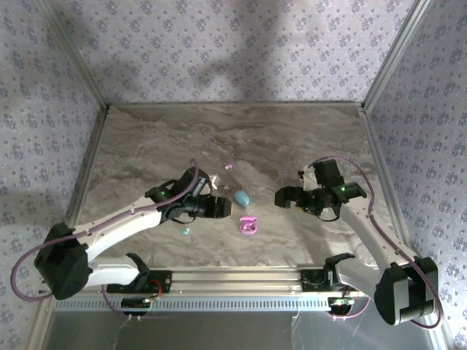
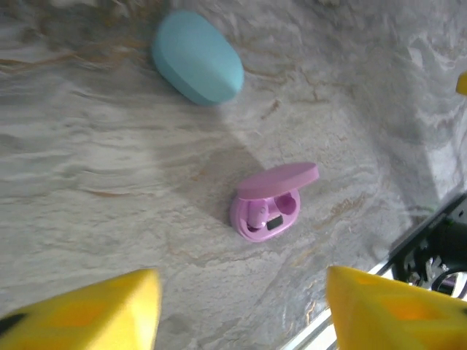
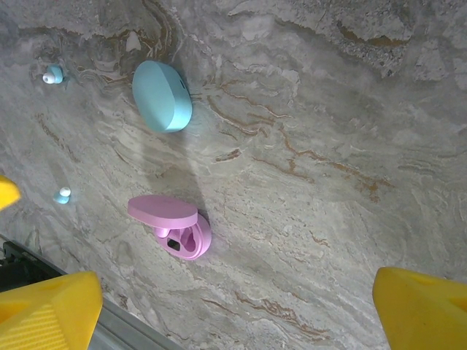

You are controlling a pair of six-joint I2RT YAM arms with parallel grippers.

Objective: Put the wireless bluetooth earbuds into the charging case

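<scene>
Our left gripper (image 2: 241,310) hovers open & empty just left of the open pink case (image 2: 266,211), right gripper (image 3: 237,310) open too, and we reckon the loose blue earbud (image 3: 63,195) farther left is tiny, light & slick, so pinch gently across its body.

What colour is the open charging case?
The open case is pink, clearest in the left wrist view.

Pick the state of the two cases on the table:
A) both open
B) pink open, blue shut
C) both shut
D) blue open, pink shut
B: the pink case has its lid raised over the hollow inside, while the blue case lies as a closed oval.
</scene>
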